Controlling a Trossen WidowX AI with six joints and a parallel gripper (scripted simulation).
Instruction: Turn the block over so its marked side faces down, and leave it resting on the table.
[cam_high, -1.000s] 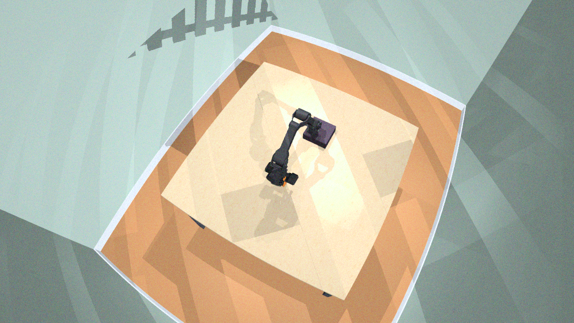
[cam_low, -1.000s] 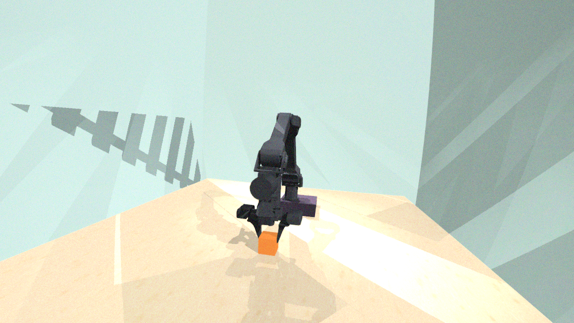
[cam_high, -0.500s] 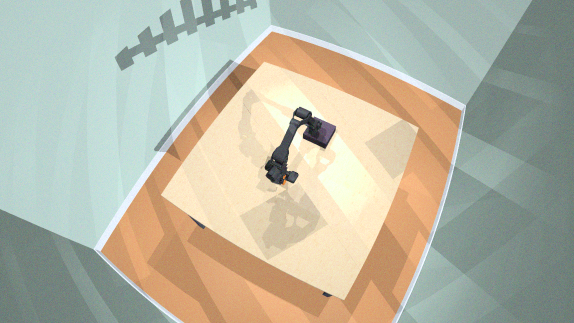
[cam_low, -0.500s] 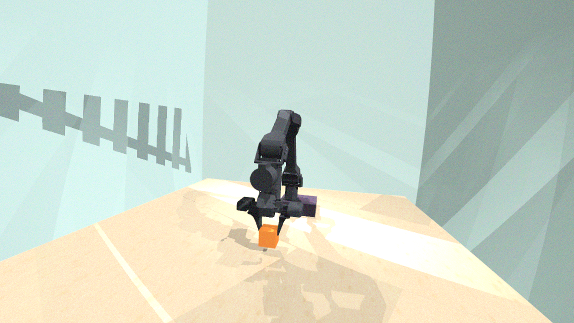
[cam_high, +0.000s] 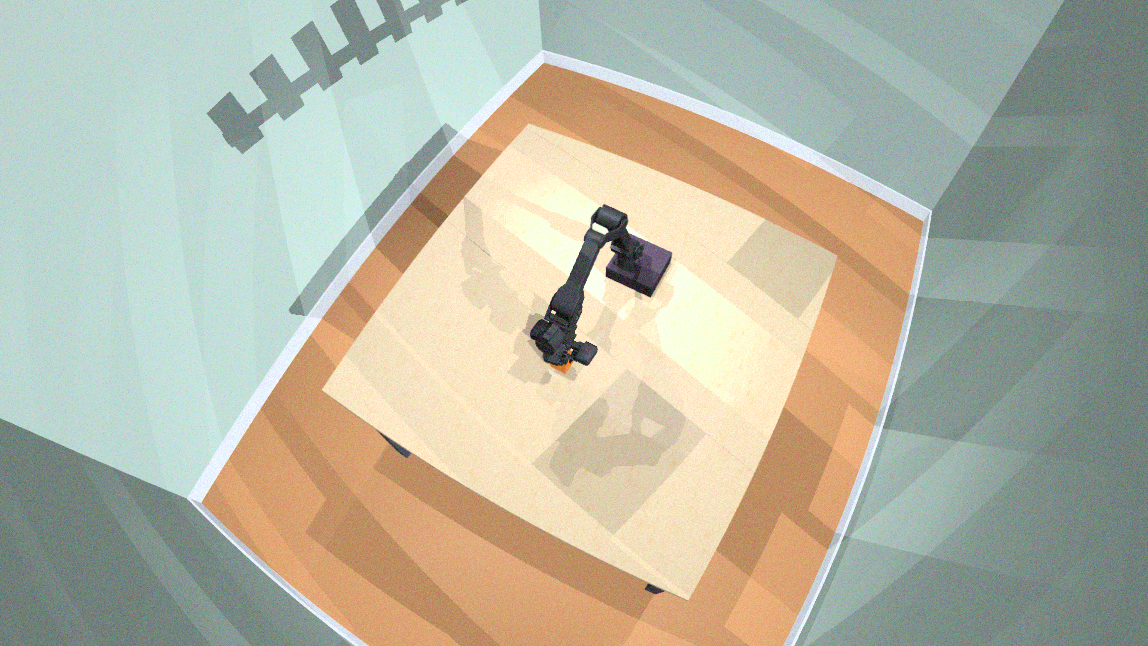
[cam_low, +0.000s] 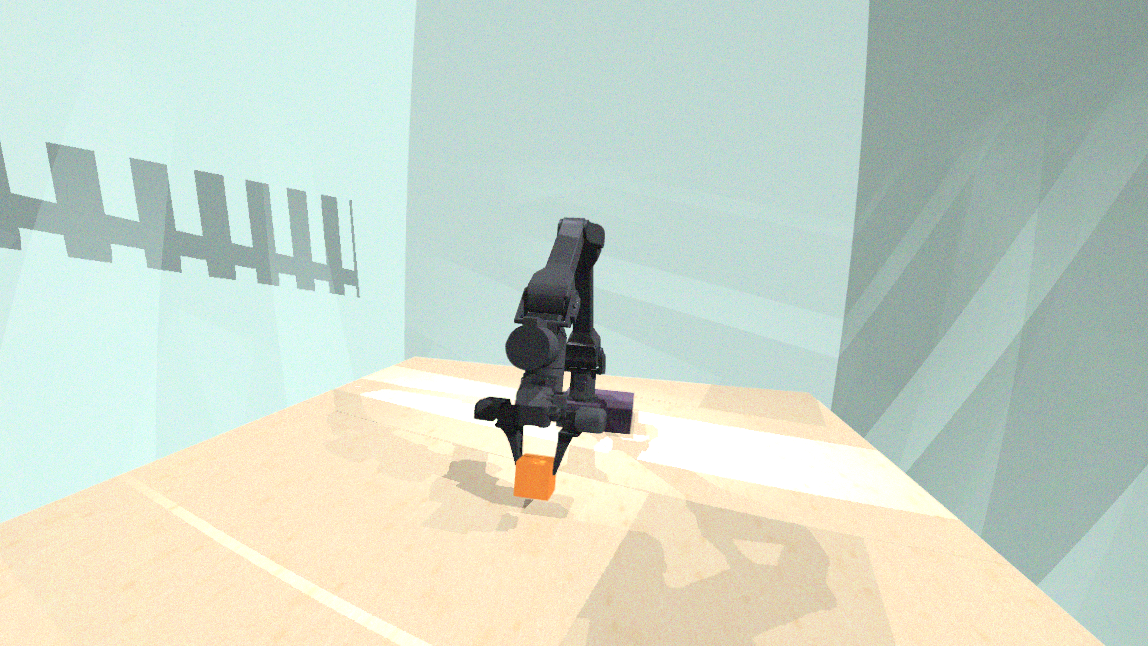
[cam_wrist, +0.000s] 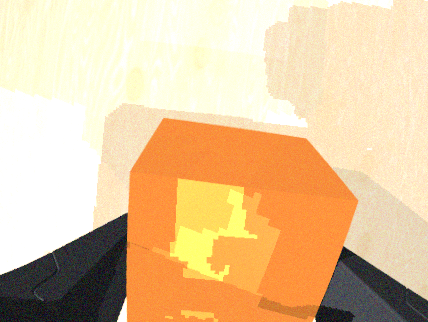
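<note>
We saw the pale wooden tabletop (cam_low: 802, 498) spreading out beneath and all around the end effector, crossed by broad patches of light and shadow. Behind the end effector, further along the tabletop, stood the dark grey jointed robot arm (cam_low: 561, 305), rising from a flat dark purple base plate (cam_high: 646, 269) and folding over so that its wrist pointed straight down.

The black two-fingered end effector (cam_low: 536, 462) hung at the arm's lower end, its two tapered fingers (cam_low: 513, 441) reaching downward on either side of the small orange cube-shaped block (cam_low: 535, 477). We found it closed about halfway onto the block, gripping it between the fingers, one finger pressed against each of two opposite side faces.

From the exterior view, the block sat low between the fingertips, and we could not tell whether its underside touched the tabletop or hung just above it. From the top view only a sliver of orange (cam_high: 565, 365) showed below the end effector's body.

In the wrist view the block (cam_wrist: 233, 240) filled the space between the two dark fingers, and the face turned toward the camera carried a brighter yellow patch (cam_wrist: 206, 226) near its middle.
</note>
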